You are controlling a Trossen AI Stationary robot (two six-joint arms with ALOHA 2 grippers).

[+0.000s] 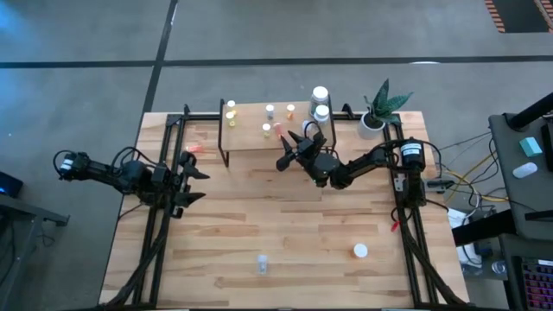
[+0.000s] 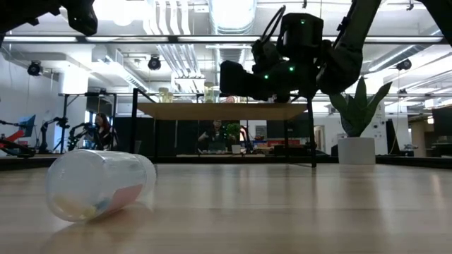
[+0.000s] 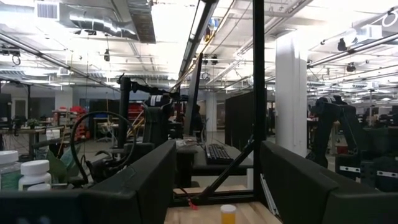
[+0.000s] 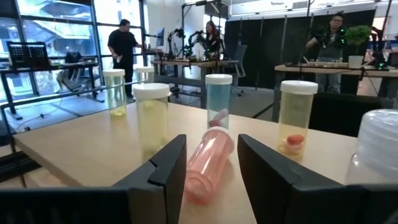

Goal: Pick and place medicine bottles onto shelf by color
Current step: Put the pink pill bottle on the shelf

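The left hand [image 1: 195, 181] waits at the wood-plank table's [image 1: 285, 242] left side, its fingers spread wide and holding nothing. On the low light-wood shelf on black legs [image 1: 251, 138], small white-capped yellow and bluish medicine bottles [image 4: 151, 117] stand upright. A pinkish-orange bottle [image 4: 207, 163] lies on its side there, between the right hand's [image 4: 211, 163] partly parted fingers; whether they press it cannot be told.

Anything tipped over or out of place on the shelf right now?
Yes. A pink bottle lies on its side on the shelf, between the right gripper's open jaws, while the other bottles there stand upright. A clear bottle also lies toppled on the table.
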